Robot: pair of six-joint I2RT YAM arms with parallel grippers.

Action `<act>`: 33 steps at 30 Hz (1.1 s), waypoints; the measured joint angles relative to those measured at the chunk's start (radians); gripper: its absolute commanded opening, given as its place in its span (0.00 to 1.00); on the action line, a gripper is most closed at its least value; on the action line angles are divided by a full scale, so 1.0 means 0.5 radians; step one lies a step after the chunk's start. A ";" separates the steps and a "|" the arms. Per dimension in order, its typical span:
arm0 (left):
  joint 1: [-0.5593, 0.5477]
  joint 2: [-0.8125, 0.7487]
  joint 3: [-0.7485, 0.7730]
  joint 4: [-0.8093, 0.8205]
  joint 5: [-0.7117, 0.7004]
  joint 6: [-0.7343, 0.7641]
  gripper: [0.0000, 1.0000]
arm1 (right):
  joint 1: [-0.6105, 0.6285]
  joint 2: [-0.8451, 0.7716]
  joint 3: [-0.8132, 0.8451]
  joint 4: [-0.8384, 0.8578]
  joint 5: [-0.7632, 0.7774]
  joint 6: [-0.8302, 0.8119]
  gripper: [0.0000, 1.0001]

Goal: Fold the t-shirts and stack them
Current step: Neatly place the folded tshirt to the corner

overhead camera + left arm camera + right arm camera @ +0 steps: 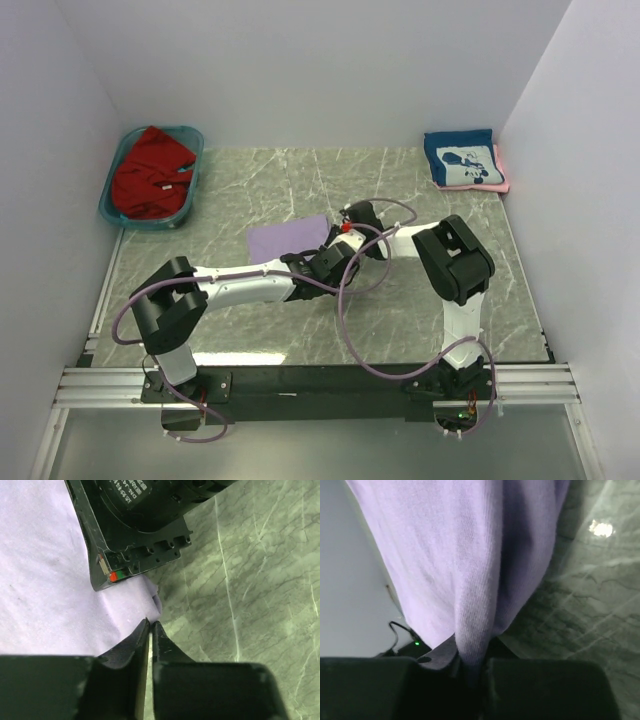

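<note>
The right gripper (470, 669) is clamped on a fold of the lavender t-shirt (287, 239), which lies mid-table (a green marbled top). The left gripper (150, 624), jaws closed to a slit, sits at the shirt's corner; whether it pinches cloth is unclear.

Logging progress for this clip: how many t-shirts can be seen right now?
4: a lavender one mid-table, a red one in the teal tub, a navy one stacked on a pink one at the far right. More could be hidden beneath.
</note>
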 measured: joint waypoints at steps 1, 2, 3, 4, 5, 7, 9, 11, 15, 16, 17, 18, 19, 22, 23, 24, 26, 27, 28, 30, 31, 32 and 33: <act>0.000 -0.001 -0.002 0.000 0.004 -0.009 0.22 | -0.005 0.000 0.012 -0.034 0.005 -0.030 0.00; 0.002 -0.003 -0.003 -0.001 0.018 -0.023 0.27 | -0.011 0.000 0.029 -0.064 0.013 -0.067 0.00; 0.004 -0.010 -0.004 -0.002 0.035 -0.035 0.32 | -0.014 -0.001 0.047 -0.098 0.021 -0.108 0.00; 0.009 -0.025 -0.005 -0.002 0.052 -0.047 0.42 | -0.020 -0.001 0.070 -0.139 0.029 -0.150 0.00; 0.018 -0.053 -0.011 -0.006 0.073 -0.064 0.46 | -0.027 -0.001 0.088 -0.172 0.038 -0.186 0.00; 0.045 -0.135 -0.012 -0.014 0.124 -0.103 0.55 | -0.060 -0.001 0.146 -0.272 0.065 -0.301 0.00; 0.123 -0.254 -0.013 -0.015 0.212 -0.141 0.59 | -0.109 -0.001 0.238 -0.418 0.125 -0.445 0.00; 0.262 -0.382 -0.024 0.001 0.314 -0.173 0.63 | -0.167 -0.001 0.350 -0.575 0.207 -0.607 0.00; 0.757 -0.620 -0.066 0.004 0.569 -0.246 0.77 | -0.302 0.024 0.658 -0.889 0.365 -0.951 0.00; 0.886 -0.652 -0.066 -0.009 0.608 -0.262 0.83 | -0.340 0.047 0.768 -0.972 0.404 -1.034 0.00; 1.019 -0.682 -0.069 -0.028 0.642 -0.270 0.87 | -0.378 0.078 0.871 -1.038 0.436 -1.111 0.00; 1.128 -0.703 -0.072 -0.050 0.671 -0.277 0.89 | -0.419 0.114 0.985 -1.094 0.476 -1.192 0.00; 1.203 -0.723 -0.079 -0.065 0.687 -0.278 0.91 | -0.462 0.154 1.092 -1.144 0.516 -1.270 0.00; 1.424 -0.806 -0.164 -0.124 0.756 -0.294 0.93 | -0.575 0.268 1.338 -1.259 0.627 -1.440 0.00; 1.486 -0.844 -0.218 -0.125 0.778 -0.302 0.93 | -0.613 0.305 1.411 -1.296 0.659 -1.489 0.00; 1.539 -0.882 -0.277 -0.125 0.802 -0.314 0.93 | -0.652 0.340 1.477 -1.328 0.690 -1.536 0.00; 1.644 -0.951 -0.418 -0.120 0.841 -0.347 0.92 | -0.715 0.422 1.641 -1.412 0.750 -1.632 0.00; 1.691 -0.970 -0.477 -0.124 0.864 -0.361 0.92 | -0.738 0.458 1.711 -1.427 0.775 -1.668 0.00; 1.739 -0.975 -0.533 -0.127 0.887 -0.376 0.92 | -0.766 0.500 1.794 -1.447 0.804 -1.710 0.00; 1.814 -0.949 -0.604 -0.141 0.913 -0.407 0.91 | -0.813 0.606 2.010 -1.508 0.867 -1.805 0.00; 1.831 -0.927 -0.616 -0.152 0.916 -0.413 0.91 | -0.829 0.654 2.101 -1.517 0.904 -1.855 0.00; 1.838 -0.911 -0.618 -0.156 0.918 -0.415 0.91 | -0.843 0.702 2.198 -1.533 0.947 -1.907 0.00; 1.838 -0.890 -0.619 -0.156 0.919 -0.417 0.91 | -0.851 0.732 2.257 -1.534 0.984 -1.946 0.00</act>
